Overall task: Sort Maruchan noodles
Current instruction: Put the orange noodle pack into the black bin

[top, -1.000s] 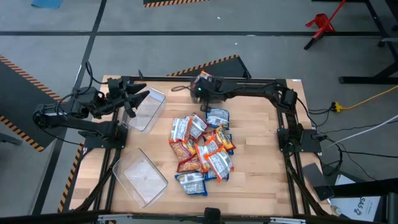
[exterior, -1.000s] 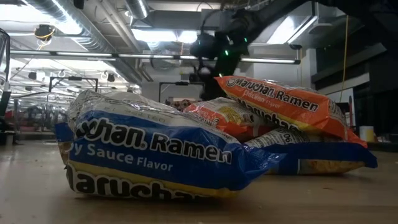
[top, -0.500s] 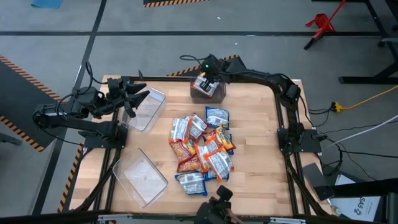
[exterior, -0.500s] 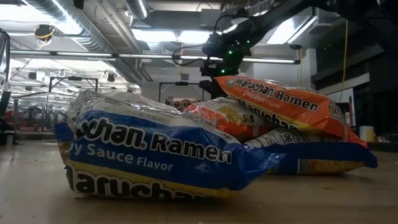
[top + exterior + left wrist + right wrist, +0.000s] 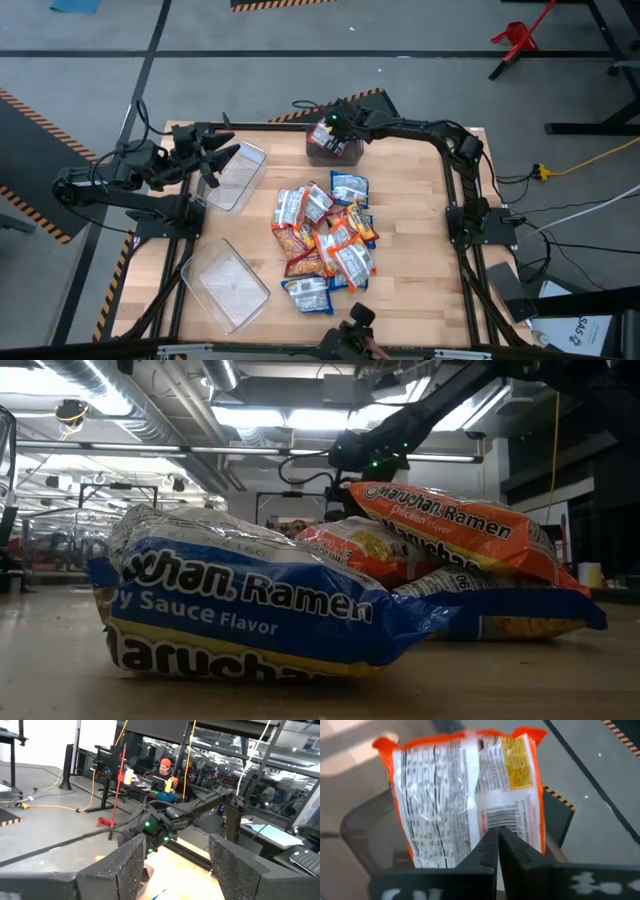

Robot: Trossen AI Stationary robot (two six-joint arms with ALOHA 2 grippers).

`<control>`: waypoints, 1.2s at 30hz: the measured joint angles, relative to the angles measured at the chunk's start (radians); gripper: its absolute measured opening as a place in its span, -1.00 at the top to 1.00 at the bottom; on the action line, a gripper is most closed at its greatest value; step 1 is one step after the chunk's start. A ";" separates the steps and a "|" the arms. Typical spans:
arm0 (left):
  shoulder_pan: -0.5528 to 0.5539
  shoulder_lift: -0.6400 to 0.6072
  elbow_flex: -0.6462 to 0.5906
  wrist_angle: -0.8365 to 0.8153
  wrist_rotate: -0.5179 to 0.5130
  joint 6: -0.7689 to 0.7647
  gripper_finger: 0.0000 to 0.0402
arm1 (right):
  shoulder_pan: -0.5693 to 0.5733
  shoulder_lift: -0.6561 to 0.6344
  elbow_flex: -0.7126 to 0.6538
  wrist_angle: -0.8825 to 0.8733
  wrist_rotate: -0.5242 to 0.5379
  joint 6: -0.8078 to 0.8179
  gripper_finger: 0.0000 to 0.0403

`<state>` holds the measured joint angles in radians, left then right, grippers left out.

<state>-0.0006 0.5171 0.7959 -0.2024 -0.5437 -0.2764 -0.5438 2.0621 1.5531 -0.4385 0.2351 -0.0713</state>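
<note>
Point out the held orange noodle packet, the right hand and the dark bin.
orange noodle packet (image 5: 465,795), right wrist view, printed back.
right hand (image 5: 498,851), right wrist view, between fingertips.
dark bin (image 5: 345,153), high view, near rim.

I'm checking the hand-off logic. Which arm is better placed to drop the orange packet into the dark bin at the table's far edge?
The right. Its gripper is shut on the orange packet directly above the dark bin. The left gripper hangs open over a clear bin, holding nothing.

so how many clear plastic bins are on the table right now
2 clear ones: one at the table's far left by the left tool, one near left. A darker bin sits far centre.
</note>
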 joint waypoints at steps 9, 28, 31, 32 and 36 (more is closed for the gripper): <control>0.000 0.000 0.000 0.000 -0.003 0.000 -0.06 | 0.000 0.000 -0.011 -0.039 -0.260 -0.084 1.00; 0.000 0.000 0.000 0.000 -0.013 0.000 -0.06 | 0.025 0.041 0.061 0.048 -0.324 -0.043 1.00; 0.000 0.000 0.000 -0.001 -0.023 0.000 -0.06 | 0.058 0.063 0.061 0.049 -0.334 -0.063 1.00; 0.000 0.000 0.000 -0.001 -0.023 0.000 -0.06 | 0.067 0.070 0.061 0.046 -0.333 -0.068 1.00; 0.000 0.000 0.000 -0.008 -0.024 0.000 -0.06 | 0.094 0.082 0.061 -0.006 -0.303 -0.096 1.00</control>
<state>-0.0002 0.5171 0.7959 -0.2106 -0.5676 -0.2764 -0.4498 2.1441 1.6142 -0.4440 -0.0676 -0.1677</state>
